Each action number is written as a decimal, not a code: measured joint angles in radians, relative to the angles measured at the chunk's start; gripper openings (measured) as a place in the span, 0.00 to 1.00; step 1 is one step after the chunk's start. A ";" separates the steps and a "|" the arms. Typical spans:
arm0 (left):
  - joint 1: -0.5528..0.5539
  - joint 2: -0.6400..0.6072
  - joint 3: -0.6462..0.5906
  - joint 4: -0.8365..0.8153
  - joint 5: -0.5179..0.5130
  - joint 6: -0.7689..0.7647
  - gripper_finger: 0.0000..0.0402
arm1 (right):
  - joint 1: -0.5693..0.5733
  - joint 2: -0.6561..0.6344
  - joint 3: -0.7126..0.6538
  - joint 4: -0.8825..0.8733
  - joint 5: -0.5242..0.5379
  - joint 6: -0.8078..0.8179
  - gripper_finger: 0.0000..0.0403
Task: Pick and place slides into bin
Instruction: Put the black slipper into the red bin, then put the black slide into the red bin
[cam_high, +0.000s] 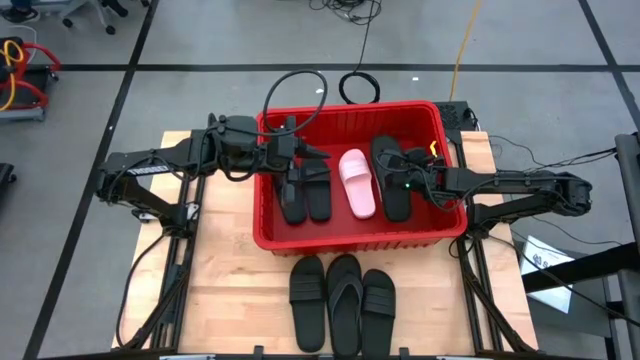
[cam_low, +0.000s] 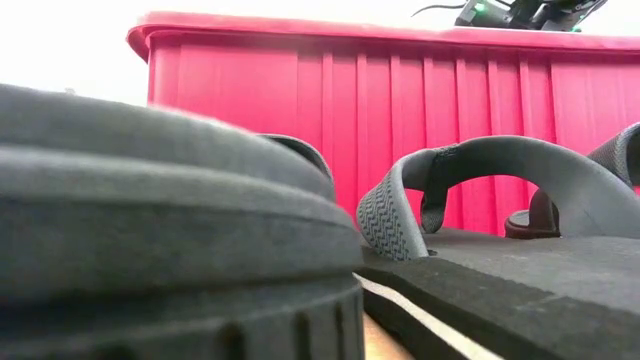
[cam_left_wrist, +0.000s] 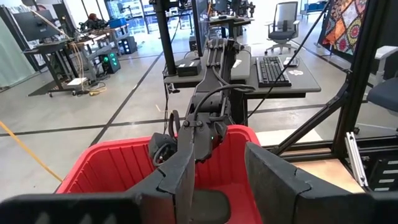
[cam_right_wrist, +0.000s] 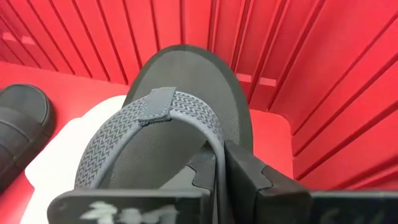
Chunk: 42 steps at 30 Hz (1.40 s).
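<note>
The red bin (cam_high: 350, 243) stands mid-table. Inside it lie two black slides (cam_high: 305, 195), a pale pink slide (cam_high: 357, 182) and a black flip-flop (cam_high: 395, 190). My right gripper (cam_high: 402, 183) reaches down into the bin's right side and is shut on that flip-flop's woven strap (cam_right_wrist: 155, 124). My left gripper (cam_high: 315, 158) hovers open above the bin's left side, roughly level, over the two black slides; between its fingers (cam_left_wrist: 180, 180) only the bin's inside (cam_left_wrist: 112, 162) shows. Two more black slides (cam_high: 343, 300) and another black flip-flop lie flat on the table near its front edge. My right gripper pinches the flip-flop's strap on one branch (cam_right_wrist: 214, 152), behind the toe post, between its two fingers (cam_right_wrist: 249, 177). It slants down into the bin from the table's right side. The sole (cam_right_wrist: 186, 68) points toward the ribbed bin wall (cam_right_wrist: 311, 62); the gripper hides its rear part.
In the low view the two slides and the flip-flop on the table (cam_low: 500, 250) fill the foreground before the bin's front wall (cam_low: 400, 100). Cables lie on the floor behind the table (cam_high: 355, 88). Bare wooden tabletop (cam_high: 220, 280) shows left and right of the front slides.
</note>
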<state>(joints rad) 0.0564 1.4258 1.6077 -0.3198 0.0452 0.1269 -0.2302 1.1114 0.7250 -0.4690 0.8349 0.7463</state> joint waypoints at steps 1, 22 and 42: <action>-0.001 0.000 0.000 0.000 0.000 0.000 0.36 | -0.003 0.000 0.000 0.000 0.000 0.000 0.06; -0.001 0.000 0.000 0.000 0.001 0.000 0.36 | -0.027 0.000 0.000 0.001 -0.008 0.002 0.39; -0.001 -0.005 0.000 -0.012 0.000 0.000 0.36 | -0.015 -0.103 0.000 0.390 -0.185 -0.420 0.37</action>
<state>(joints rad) 0.0555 1.4211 1.6073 -0.3320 0.0448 0.1268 -0.2448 1.0085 0.7250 -0.0788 0.6497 0.3263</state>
